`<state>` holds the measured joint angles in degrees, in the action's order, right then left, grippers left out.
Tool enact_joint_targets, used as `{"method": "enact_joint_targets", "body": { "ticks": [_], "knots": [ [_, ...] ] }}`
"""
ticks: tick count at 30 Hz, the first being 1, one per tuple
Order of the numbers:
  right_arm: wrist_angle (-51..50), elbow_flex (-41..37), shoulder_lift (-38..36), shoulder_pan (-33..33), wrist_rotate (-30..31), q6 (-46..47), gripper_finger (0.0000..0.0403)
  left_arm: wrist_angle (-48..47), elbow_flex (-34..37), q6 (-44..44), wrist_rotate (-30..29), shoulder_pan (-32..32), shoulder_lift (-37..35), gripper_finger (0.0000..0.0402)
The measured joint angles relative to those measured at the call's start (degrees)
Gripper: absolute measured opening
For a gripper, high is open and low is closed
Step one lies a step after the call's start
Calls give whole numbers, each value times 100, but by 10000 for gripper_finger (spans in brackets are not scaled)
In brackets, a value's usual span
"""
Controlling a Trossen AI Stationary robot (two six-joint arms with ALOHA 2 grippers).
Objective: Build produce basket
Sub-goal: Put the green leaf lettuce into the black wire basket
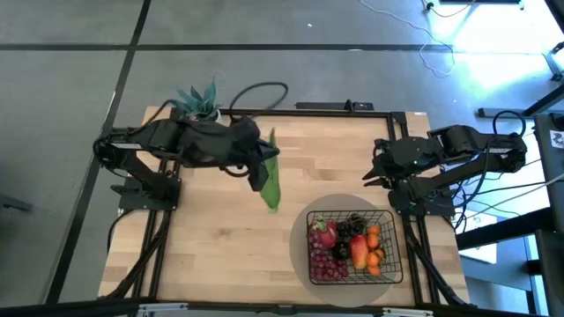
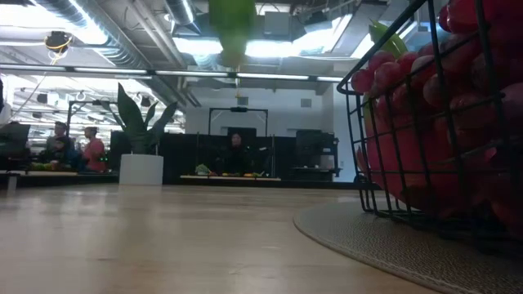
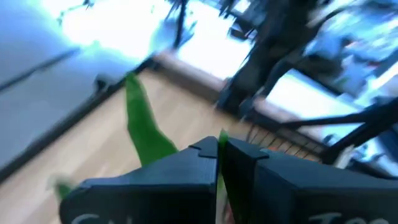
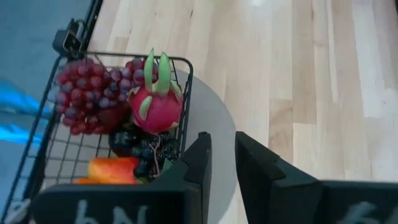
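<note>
Carrying the leafy stalk (image 1: 271, 180) toward the basket (image 1: 393, 264) is judged to be the step in hand. The stalk is pinched at its upper end by the left gripper (image 1: 262, 167), whose fingers are fully closed on it, and it is seen hanging clear of the table (image 1: 203, 238), well apart from the basket on the side toward the potted plant (image 1: 198, 99). In the left wrist view the green leaf (image 3: 144, 127) is seen trailing out past the closed fingers (image 3: 186, 180).

The basket is set on a round mat (image 1: 298, 251) and already holds a dragon fruit (image 4: 157, 102), red grapes (image 4: 84, 87), dark grapes (image 4: 140, 149), a mango (image 1: 359, 249) and tangerines (image 1: 374, 238). The stalk is judged to be the last piece outstanding.

The right gripper (image 4: 222, 158) is held up behind the basket, off its back edge; its fingers are parted by a narrow gap and nothing is held between them.

For the next move, the stalk would need to be brought over the basket and lowered lengthwise, since it is long and may catch on the wire rim or lie across the fruit. Room would be needed from the right arm.
</note>
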<state>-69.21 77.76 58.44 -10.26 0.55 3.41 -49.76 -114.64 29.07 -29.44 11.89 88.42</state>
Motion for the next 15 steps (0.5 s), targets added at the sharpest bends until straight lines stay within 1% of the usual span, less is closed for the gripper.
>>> {"method": "enact_joint_targets", "body": {
  "ticks": [5,11,13,15],
  "knots": [
    [3,0,-94,0,-8,258,57,873,-93,-690,112,226,9,0],
    [17,0,-108,0,40,403,58,1638,-104,-1134,212,532,136,0],
    [26,0,-109,0,109,406,58,1842,-98,-1298,347,637,235,0],
    [36,0,-122,2,120,406,58,2395,-112,-1426,568,682,399,0]
  ]
}}
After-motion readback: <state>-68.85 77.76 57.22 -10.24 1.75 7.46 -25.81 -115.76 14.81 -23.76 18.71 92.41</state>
